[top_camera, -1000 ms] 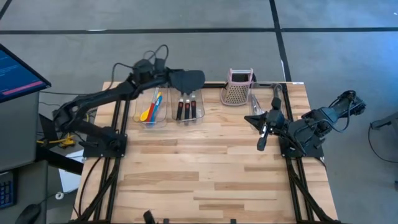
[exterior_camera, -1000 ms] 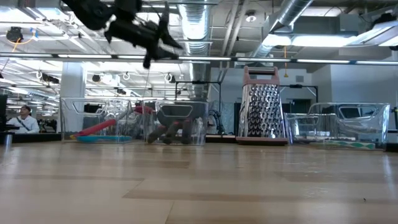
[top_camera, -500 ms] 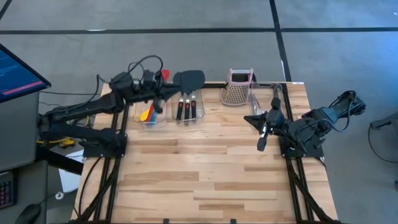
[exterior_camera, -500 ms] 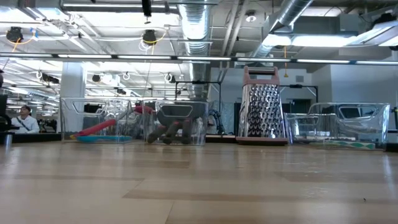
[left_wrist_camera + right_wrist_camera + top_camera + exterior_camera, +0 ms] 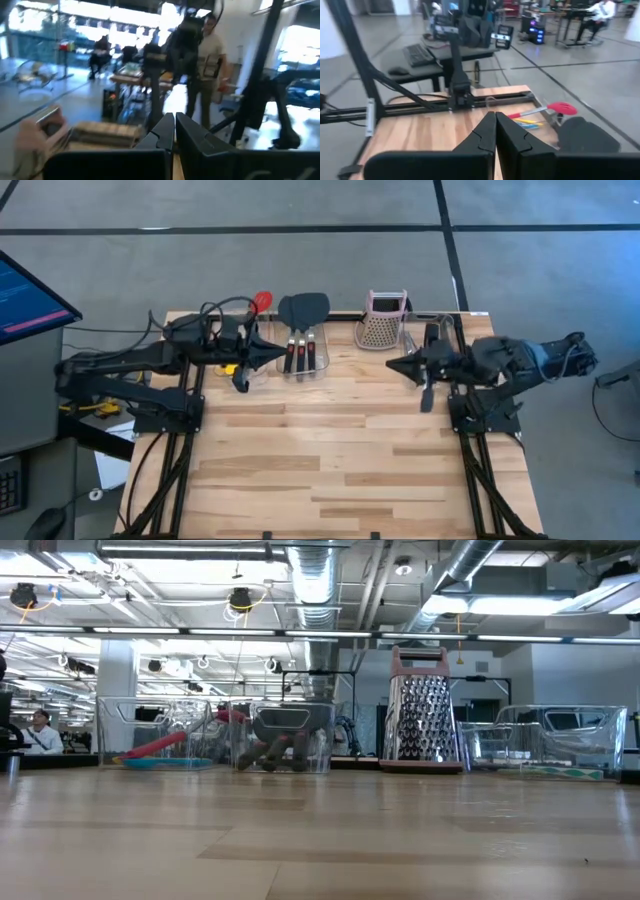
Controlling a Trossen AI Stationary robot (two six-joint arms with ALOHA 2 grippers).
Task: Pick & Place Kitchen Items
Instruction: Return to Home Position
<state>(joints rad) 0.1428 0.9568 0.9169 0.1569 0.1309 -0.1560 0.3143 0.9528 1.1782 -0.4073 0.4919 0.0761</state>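
Spatulas (image 5: 302, 342) lie in bin (image 5: 303, 373) left of grater (image 5: 383, 323).

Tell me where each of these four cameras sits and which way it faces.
High: above the table, looking down; left gripper and right gripper show.
Low: at tabletop height, looking level at the box grater; no robot part shows.
Left wrist: on the left arm, facing the room past shut fingers.
Right wrist: on the right arm, facing the red spoon past shut fingers.
High and low share the box grater.

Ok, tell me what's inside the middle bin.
Black spatulas with red-black handles lie in the bin, heads poking past its far rim. They overlap, but three handles show.
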